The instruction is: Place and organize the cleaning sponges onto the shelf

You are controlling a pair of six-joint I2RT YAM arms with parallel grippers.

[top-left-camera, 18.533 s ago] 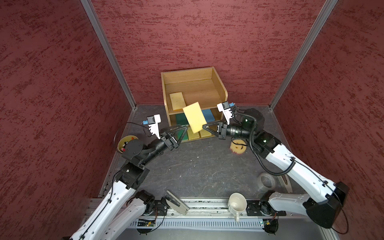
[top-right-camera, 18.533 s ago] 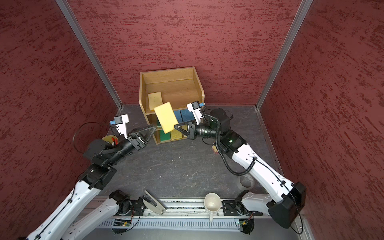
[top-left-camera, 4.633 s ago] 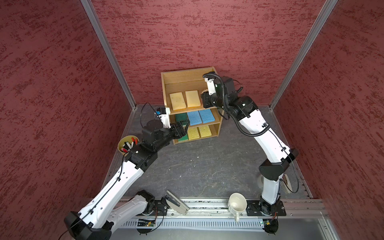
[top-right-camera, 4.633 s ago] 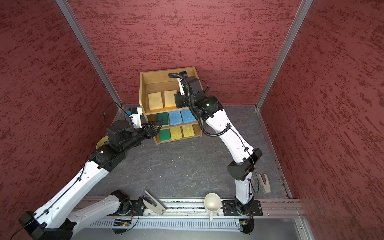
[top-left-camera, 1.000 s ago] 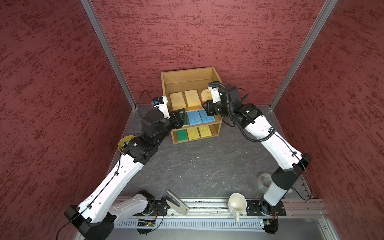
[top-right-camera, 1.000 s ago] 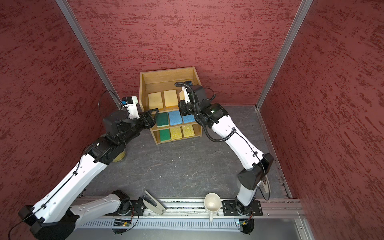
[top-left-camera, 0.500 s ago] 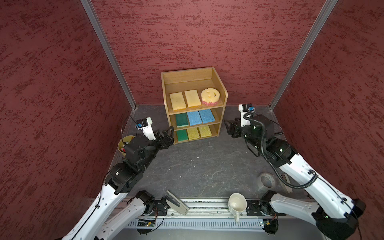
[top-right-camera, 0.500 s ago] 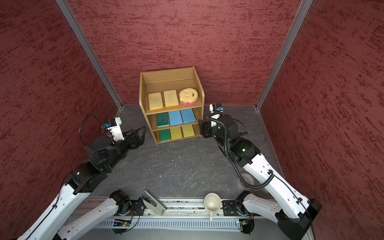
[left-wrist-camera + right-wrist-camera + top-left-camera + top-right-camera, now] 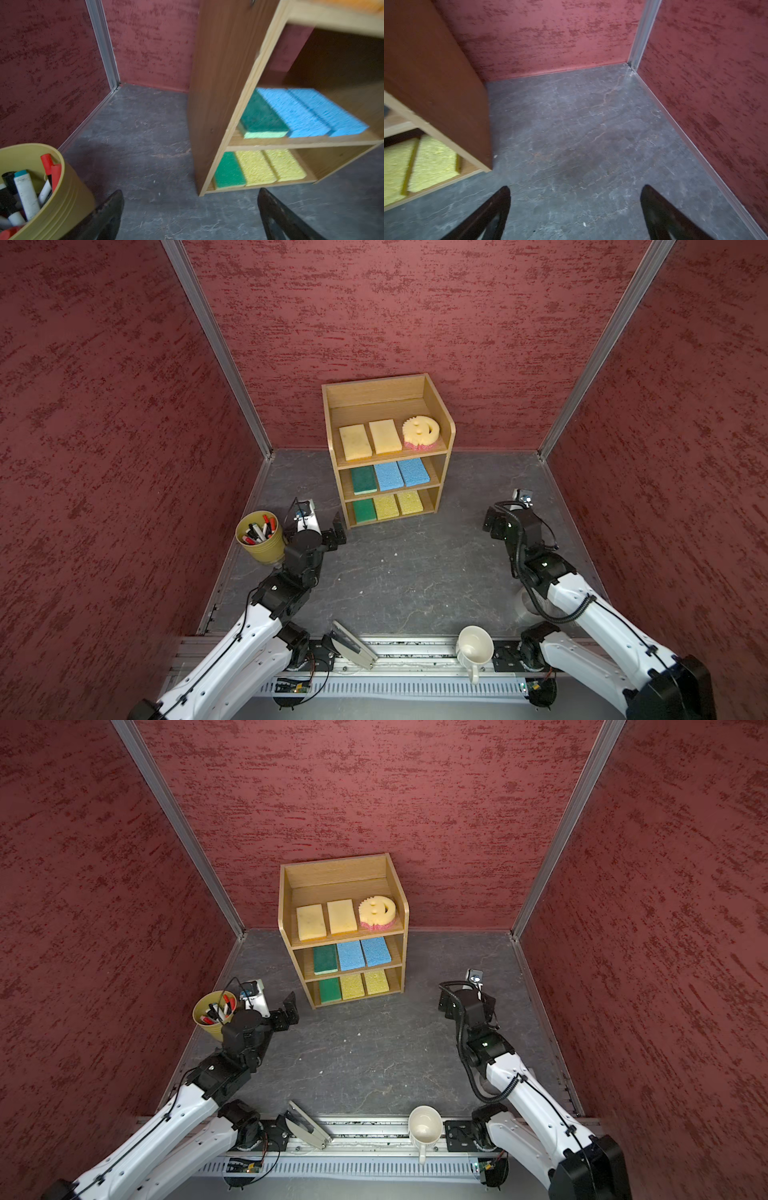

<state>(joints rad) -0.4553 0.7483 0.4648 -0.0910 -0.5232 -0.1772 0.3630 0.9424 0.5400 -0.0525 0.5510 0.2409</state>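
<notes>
Both top views are showing me all nine foam cleaning sponges (image 9: 389, 475) lying in rows on the light wooden three-tier shelf (image 9: 374, 400). None are waiting on the dark surface (image 9: 407, 568). I am judging the task finished, with the left pincer (image 9: 191, 193) and right pincer (image 9: 576, 188) gaping empty.
</notes>
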